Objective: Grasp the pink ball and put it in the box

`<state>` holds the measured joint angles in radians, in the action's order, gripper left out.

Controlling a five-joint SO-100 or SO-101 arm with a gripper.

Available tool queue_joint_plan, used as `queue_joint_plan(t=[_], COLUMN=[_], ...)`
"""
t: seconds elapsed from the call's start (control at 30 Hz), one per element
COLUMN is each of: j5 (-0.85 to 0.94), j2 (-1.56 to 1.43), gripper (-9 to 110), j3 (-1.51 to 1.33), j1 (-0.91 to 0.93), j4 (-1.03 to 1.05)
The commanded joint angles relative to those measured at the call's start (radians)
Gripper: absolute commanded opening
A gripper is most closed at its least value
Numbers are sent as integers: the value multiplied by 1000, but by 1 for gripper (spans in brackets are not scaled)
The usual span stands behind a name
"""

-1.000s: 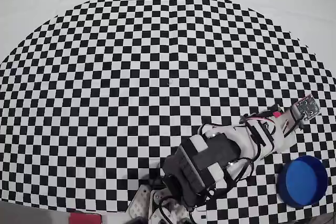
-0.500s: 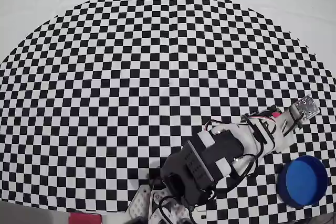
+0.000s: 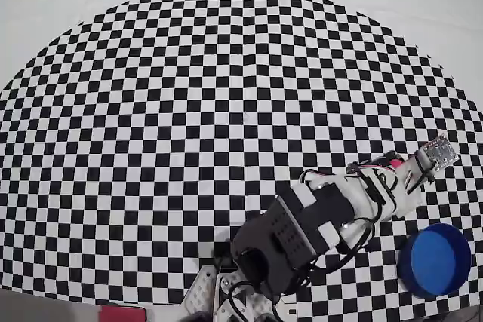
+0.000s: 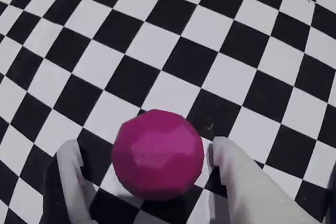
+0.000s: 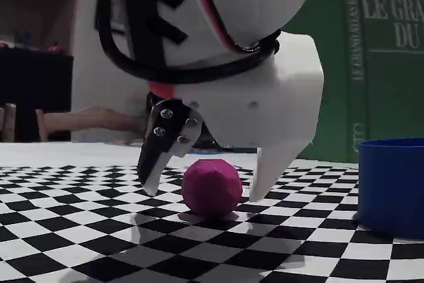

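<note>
The pink ball (image 4: pixel 157 153) rests on the checkered mat between my two fingers. In the fixed view the ball (image 5: pixel 212 187) sits on the mat with a fingertip on each side. My gripper (image 4: pixel 143 149) is open around it: a small gap shows at the left finger (image 4: pixel 71 169), and the right finger (image 4: pixel 233 169) is very close to the ball. In the overhead view the gripper (image 3: pixel 432 162) is at the right edge of the mat and hides the ball. The blue round box (image 3: pixel 435 259) stands below it in that view and at the right in the fixed view (image 5: pixel 392 187).
The black-and-white checkered mat (image 3: pixel 226 111) covers the table. The arm's base (image 3: pixel 241 292) is at the bottom middle of the overhead view. A large green book and shelves stand behind the table in the fixed view.
</note>
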<state>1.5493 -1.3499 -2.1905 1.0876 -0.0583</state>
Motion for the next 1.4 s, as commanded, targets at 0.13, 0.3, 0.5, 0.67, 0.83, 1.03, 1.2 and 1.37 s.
queue_joint_plan(t=[0.13, 0.3, 0.5, 0.67, 0.83, 1.03, 1.2, 1.37], j5=[-2, -2, -2, -2, -2, -2, -2, 0], j2=[-3, 9, 21, 37, 46, 57, 69, 75], gripper=[29, 29, 29, 29, 29, 29, 29, 29], j3=[38, 49, 67, 89, 100, 101, 100, 98], j1=[2, 8, 9, 9, 9, 12, 17, 18], j4=[-8, -8, -8, -8, -8, -8, -8, -8])
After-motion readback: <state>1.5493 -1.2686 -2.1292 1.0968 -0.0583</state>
